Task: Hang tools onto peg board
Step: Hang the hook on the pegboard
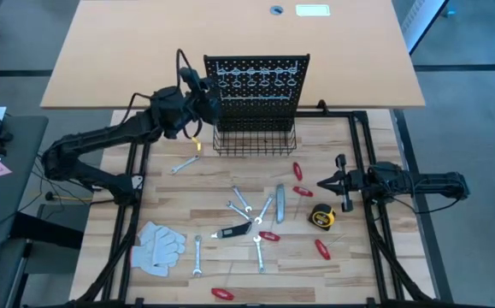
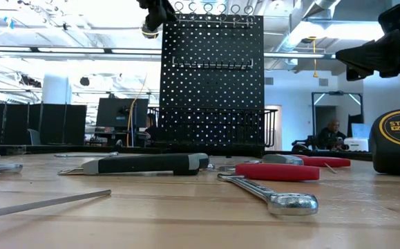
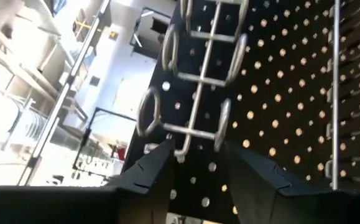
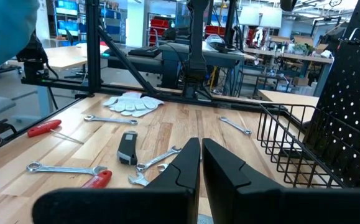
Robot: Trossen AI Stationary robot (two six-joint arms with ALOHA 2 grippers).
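Observation:
The peg board [image 1: 256, 85] stands upright at the table's far side, with a black wire basket [image 1: 254, 141] at its base. My left gripper [image 1: 204, 92] is raised level at the board's upper left corner and is open. In the left wrist view its fingers [image 3: 155, 165] stand on either side of a silver ring hook rack [image 3: 192, 118] on the board, and I see no tool between them. The tools lie flat on the table: silver wrenches [image 1: 240, 201], red-handled tools [image 1: 297, 171], a tape measure [image 1: 321, 217], a grey utility knife [image 1: 279, 201] and a black-handled tool [image 1: 234, 229]. My right gripper [image 1: 326, 181] waits shut at the table's right.
White gloves [image 1: 157, 244] lie near the table's left front. One wrench [image 1: 183, 164] lies apart, left of the basket. A tan desk [image 1: 230, 43] stands behind the board. In the low view a wrench [image 2: 269, 194] and the tape measure [image 2: 396, 142] lie close to the camera.

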